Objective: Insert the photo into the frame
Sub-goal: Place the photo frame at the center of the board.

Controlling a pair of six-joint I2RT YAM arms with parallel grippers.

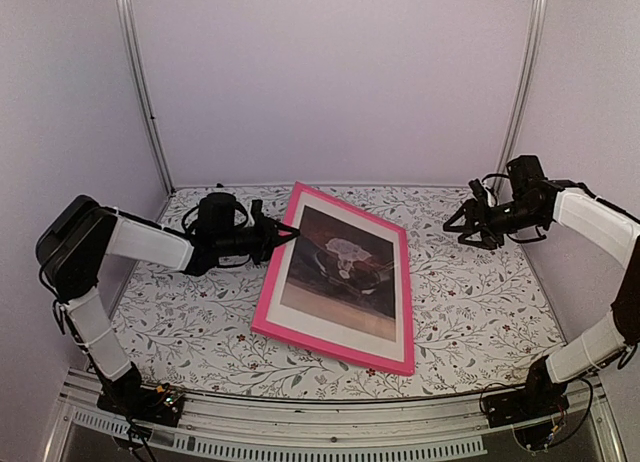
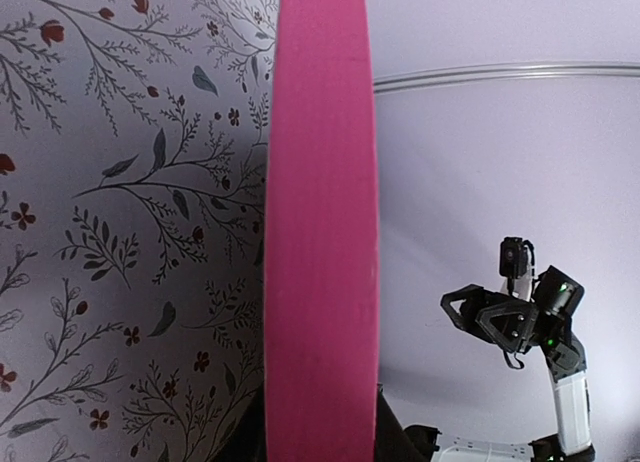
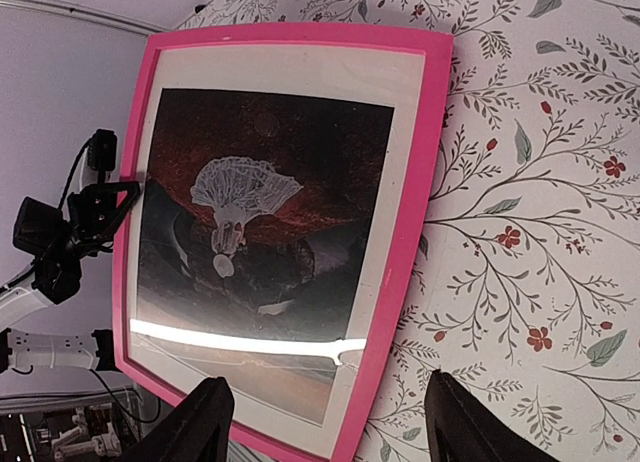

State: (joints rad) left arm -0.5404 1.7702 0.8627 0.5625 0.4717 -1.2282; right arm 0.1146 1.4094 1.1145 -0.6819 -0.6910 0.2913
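The left end effector (image 1: 278, 234), narrowed to a slim gap, pinches the left rail of the frame (image 1: 330, 350). Its wrist camera looks straight along the pink edge that runs between its fingers. Across the flowered worktop (image 1: 480, 312), the right end effector (image 1: 460, 227) hovers well apart from the frame's right side. Its jaws are partly open and hold nothing.

The photo (image 1: 345, 262), dark red-brown with a pale figure at its centre, lies inside the frame. A white border (image 3: 405, 182) surrounds it, and a streak of glare crosses its lower part. The frame rests at an angle to the worktop's edges. The gripped side is raised off the cloth.

By the look of it, the photo is already seated and the task is in its closing step. The next move probably calls for the left arm to set the frame flat and let go without dragging it. The right arm is well placed to steady the far rail if the frame slides.
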